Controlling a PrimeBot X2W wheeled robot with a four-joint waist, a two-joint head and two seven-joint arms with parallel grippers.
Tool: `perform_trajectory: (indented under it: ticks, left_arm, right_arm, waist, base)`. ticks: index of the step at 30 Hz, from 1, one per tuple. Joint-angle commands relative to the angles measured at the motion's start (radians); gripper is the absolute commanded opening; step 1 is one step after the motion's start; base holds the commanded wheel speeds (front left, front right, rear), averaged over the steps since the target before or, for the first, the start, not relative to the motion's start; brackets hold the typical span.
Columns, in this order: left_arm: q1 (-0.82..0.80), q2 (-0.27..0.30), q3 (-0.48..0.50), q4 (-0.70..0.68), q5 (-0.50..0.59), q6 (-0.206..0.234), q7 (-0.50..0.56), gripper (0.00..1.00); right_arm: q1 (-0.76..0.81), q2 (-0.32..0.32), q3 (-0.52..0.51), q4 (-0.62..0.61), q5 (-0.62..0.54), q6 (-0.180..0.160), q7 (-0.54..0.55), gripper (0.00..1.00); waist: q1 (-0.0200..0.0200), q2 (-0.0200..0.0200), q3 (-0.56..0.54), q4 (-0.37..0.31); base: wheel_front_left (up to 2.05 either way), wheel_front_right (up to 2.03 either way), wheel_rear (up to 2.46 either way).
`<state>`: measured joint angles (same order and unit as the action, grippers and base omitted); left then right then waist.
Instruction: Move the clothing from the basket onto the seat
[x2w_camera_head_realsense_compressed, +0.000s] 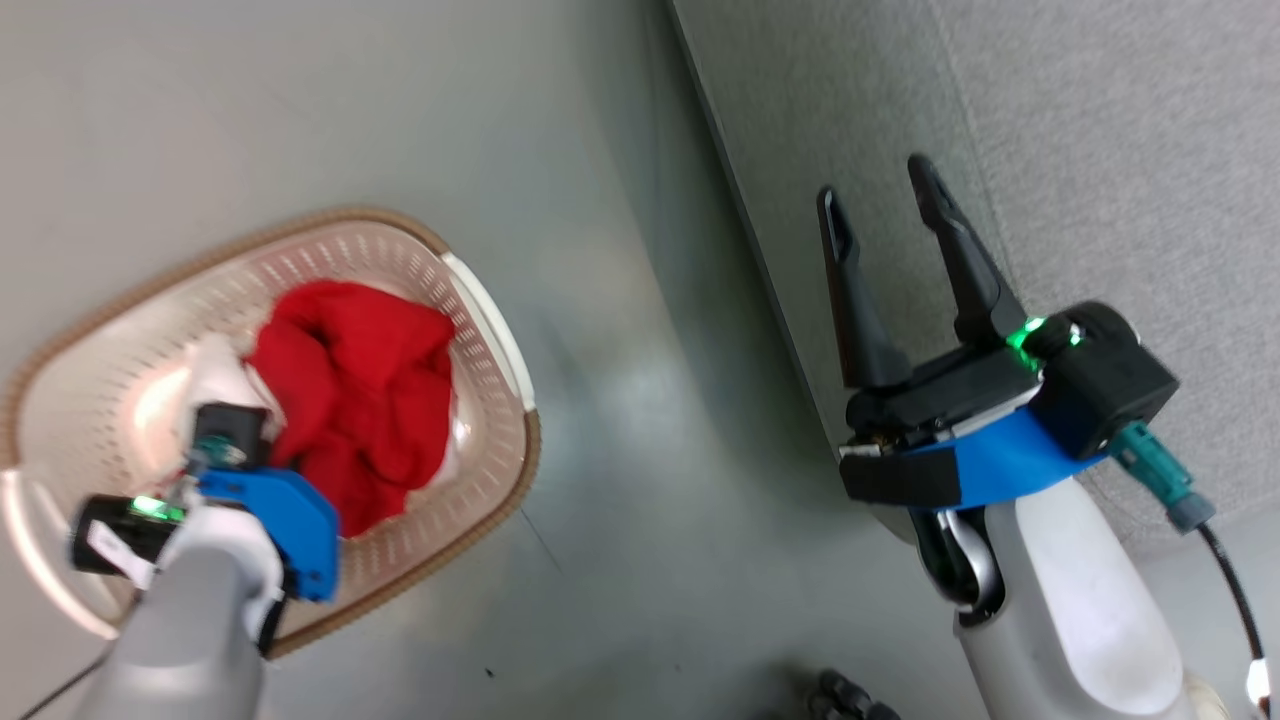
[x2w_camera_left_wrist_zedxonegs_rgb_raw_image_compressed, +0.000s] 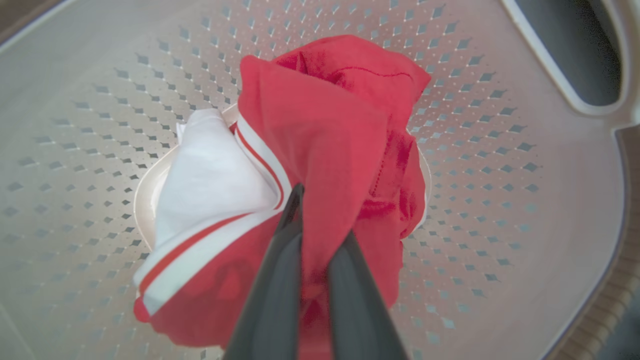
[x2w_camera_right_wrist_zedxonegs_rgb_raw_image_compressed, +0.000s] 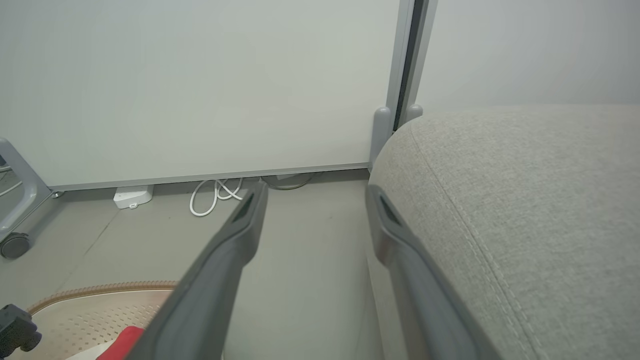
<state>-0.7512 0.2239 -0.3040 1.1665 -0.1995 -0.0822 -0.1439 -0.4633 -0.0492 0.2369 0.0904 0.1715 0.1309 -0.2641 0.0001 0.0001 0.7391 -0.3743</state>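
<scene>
The cream perforated basket with a brown rim stands on the floor at the left. Inside it lies the bright red clothing with white striped trim. My left arm reaches down into the basket. In the left wrist view my left gripper is shut on a fold of the red clothing, with fabric pinched between the dark fingers above the basket's bottom. My right gripper is open and empty, beside the front edge of the grey seat. The right wrist view shows that gripper next to the seat.
Grey floor runs between basket and seat. A pale wall panel stands behind, with a white cable and a white power block at its foot. A caster wheel shows at the far left.
</scene>
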Motion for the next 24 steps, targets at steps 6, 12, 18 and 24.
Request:
perform_trajectory:
  ticks: [6, 12, 18, 24]
  left_arm:
    - [0.046, -0.083, -0.079, 0.045, 0.022, -0.036, -0.013, 0.00]
    - [0.077, -0.147, -0.143, 0.046, -0.008, -0.048, -0.020, 0.00]
    - [0.113, -0.169, -0.261, -0.048, -0.111, -0.049, -0.032, 0.00]
    - [0.102, -0.172, -0.374, -0.170, -0.235, -0.049, -0.025, 0.00]
  right_arm:
    - [0.072, -0.002, -0.008, 0.070, -0.053, 0.000, 0.000, 1.00]
    - [0.143, -0.003, -0.029, 0.127, -0.073, 0.000, 0.000, 1.00]
    - [0.212, -0.003, -0.059, 0.163, -0.083, 0.000, 0.000, 1.00]
    - [0.282, -0.002, -0.091, 0.178, -0.094, 0.000, 0.000, 1.00]
  waist:
    - [-0.0001, -0.0001, -0.253, 0.119]
    - [-0.0001, -0.0001, -0.446, 0.202]
    - [-0.0001, -0.0001, -0.576, 0.255]
    - [-0.0001, -0.0001, -0.654, 0.293]
  base:
    - [0.00, 0.00, 0.00]
    - [0.00, 0.00, 0.00]
    - [0.00, 0.00, 0.00]
    - [0.00, 0.00, 0.00]
